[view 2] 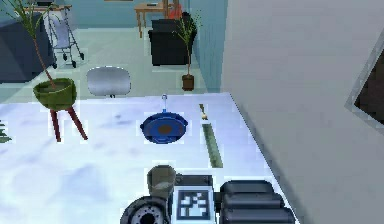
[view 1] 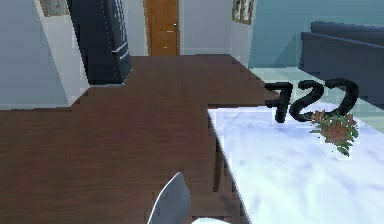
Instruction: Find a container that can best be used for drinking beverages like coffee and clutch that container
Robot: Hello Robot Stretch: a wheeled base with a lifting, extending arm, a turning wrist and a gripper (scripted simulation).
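White tabletop (view 2: 90,175) bears a grey cup-like shape (view 2: 162,181) at the cropped end effector (view 2: 150,209); whether it holds anything cannot be told.

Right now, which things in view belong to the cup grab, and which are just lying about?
Job:
- grey cup-like container on the white table
- gripper next to it; cannot tell whether it holds anything

Lying about:
- blue pan
- green planter on red legs
- long thin strip
- black sculpture
- flowers
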